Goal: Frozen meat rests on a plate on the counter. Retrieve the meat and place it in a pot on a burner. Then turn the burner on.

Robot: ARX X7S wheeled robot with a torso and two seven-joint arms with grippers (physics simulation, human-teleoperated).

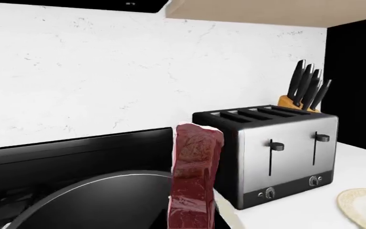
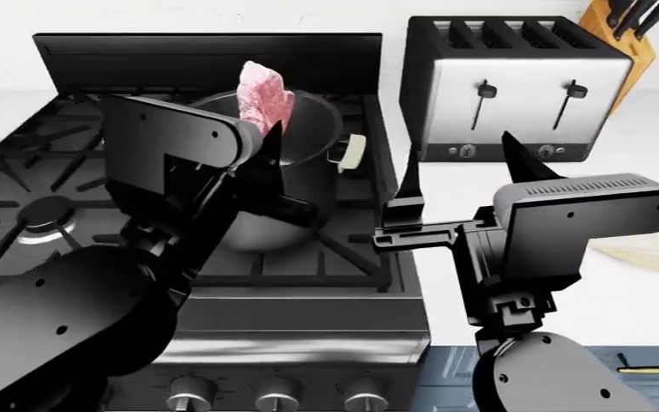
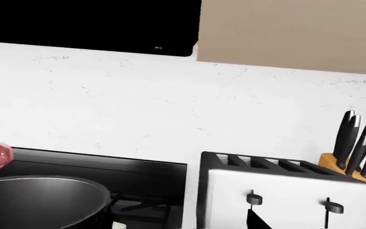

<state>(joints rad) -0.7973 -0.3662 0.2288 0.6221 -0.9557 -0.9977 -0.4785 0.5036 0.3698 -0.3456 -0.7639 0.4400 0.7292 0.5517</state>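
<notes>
holding the frozen meat (image 2: 264, 96) upright, the left gripper (image 2: 270, 142) is clamping it directly over the pot (image 2: 306, 172); the right gripper (image 2: 404, 206) is idling apart.

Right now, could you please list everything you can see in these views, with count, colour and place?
pink-red ridged raw meat chunk: one, held above the pot's opening.
tall dark grey stockpot: one, on the stove grates.
black cast-iron grates: across the stove top.
round silver-black burner cap: one visible, left of the pot.
boxy silver four-slot toaster: one, on the white countertop.
wooden knife block with black handles: one, behind the toaster.
cream plate with gold-tan rim: one, mostly hidden behind the right arm.
stove knobs: three, silver, front panel.
left gripper: black, holding the meat.
right gripper: black, empty.
</notes>
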